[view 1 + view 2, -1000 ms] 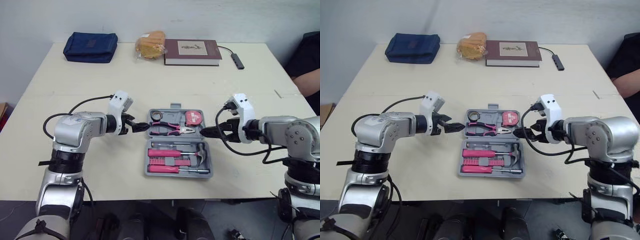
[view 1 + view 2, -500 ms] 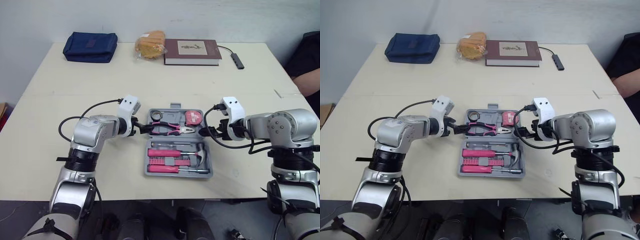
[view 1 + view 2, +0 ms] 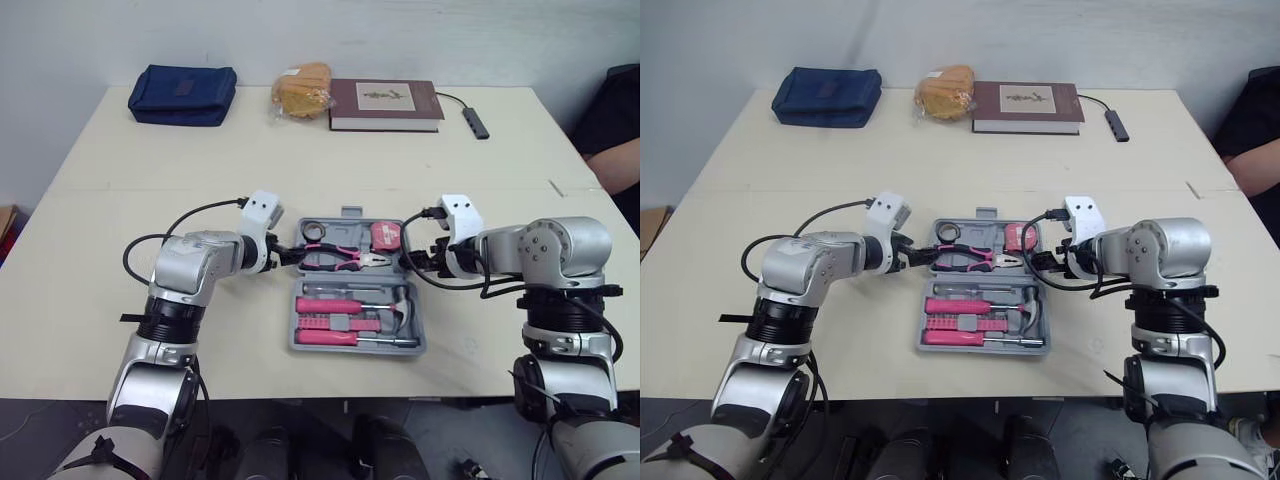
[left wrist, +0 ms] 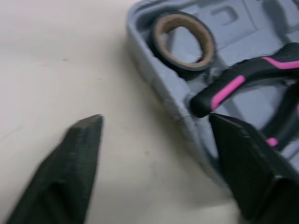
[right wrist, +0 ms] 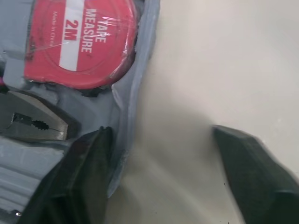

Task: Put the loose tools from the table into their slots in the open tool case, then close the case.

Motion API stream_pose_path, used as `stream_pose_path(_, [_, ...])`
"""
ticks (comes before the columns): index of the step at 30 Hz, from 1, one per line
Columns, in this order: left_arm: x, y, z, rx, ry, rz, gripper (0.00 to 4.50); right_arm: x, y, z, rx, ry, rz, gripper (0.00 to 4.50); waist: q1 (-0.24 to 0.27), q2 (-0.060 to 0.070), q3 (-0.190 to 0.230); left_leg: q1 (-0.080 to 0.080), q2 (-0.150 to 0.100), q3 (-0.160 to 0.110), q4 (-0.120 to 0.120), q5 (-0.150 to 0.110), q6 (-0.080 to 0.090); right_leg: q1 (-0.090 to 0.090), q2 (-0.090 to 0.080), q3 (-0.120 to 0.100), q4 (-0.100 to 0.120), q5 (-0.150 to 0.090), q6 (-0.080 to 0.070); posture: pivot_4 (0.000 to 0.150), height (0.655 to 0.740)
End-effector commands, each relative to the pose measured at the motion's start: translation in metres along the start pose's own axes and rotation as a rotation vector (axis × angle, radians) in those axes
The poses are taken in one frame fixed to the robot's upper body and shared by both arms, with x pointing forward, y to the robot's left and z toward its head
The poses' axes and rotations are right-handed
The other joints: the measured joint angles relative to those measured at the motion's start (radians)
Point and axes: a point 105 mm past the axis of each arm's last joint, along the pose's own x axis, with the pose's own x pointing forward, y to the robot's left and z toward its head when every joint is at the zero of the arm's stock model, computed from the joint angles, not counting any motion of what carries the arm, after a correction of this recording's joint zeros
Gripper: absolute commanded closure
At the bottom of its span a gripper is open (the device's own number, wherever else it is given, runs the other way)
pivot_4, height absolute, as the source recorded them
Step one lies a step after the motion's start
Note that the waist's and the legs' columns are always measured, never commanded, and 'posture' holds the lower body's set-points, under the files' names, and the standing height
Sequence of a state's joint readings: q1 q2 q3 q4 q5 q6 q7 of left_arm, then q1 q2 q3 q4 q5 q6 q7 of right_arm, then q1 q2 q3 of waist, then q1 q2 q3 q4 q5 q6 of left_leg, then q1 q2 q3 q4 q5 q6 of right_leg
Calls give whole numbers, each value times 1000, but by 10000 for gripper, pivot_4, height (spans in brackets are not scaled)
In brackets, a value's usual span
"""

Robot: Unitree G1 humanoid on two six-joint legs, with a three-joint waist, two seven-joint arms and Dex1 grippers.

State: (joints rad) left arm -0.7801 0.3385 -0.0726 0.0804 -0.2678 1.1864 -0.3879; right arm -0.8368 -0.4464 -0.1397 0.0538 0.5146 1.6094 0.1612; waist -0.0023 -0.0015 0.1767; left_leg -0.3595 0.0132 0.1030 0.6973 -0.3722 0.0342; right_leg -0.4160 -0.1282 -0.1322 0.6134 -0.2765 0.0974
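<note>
The grey tool case (image 3: 345, 213) lies open at the table's middle. Its far half holds a black tape roll (image 4: 184, 42), pink-handled pliers (image 3: 345, 258) and a red tape measure (image 5: 84, 42). In the near half lie a hammer (image 3: 400, 303) and pink screwdrivers (image 3: 335, 305). My left gripper (image 3: 287, 255) is open at the far half's left wall (image 4: 161, 95), one finger over the table and the other over the tray. My right gripper (image 3: 410, 258) is open at the far half's right wall (image 5: 133, 93), straddling it the same way.
Along the table's far edge sit a blue pouch (image 3: 182, 94), a bagged bread loaf (image 3: 300, 88), a dark red book (image 3: 385, 104) and a small dark adapter on a cable (image 3: 475, 122). A person's arm (image 3: 615, 150) shows at the right edge.
Both grippers have moved inward from either side until their fingers straddle the side walls of the case's far half. The tools and case have not moved.
</note>
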Motion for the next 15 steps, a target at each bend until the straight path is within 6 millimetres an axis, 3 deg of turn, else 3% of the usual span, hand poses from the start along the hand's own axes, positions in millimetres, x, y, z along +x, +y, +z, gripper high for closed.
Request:
stream_pose_path(1, [2,-4,-1,12,9,-6,26505,0,-5,-3,34,1,-6,27876,0,0,0,0,0,0,0,0,0,0,0,0,0,0,0,1500,7400])
stream_pose_path(5, [3,-13,-4,-28,4,-49,41126,0,-4,-3,60,-20,-4,45000,1,0,0,1,0,0,0,0,0,1,0,0,0,0,0,1500,7400])
stream_pose_path(8, [3,-13,0,-53,-28,-51,44977,-2,-1,4,80,-66,6,45000,0,0,0,4,0,-1,0,1,0,4,-1,2,1,0,0,1500,7400])
stream_pose_path(15, [1,-13,29,-58,-236,-71,44977,-18,11,29,-67,-310,22,45000,0,0,0,1,0,-2,0,2,-2,1,-1,6,3,0,0,1500,7400])
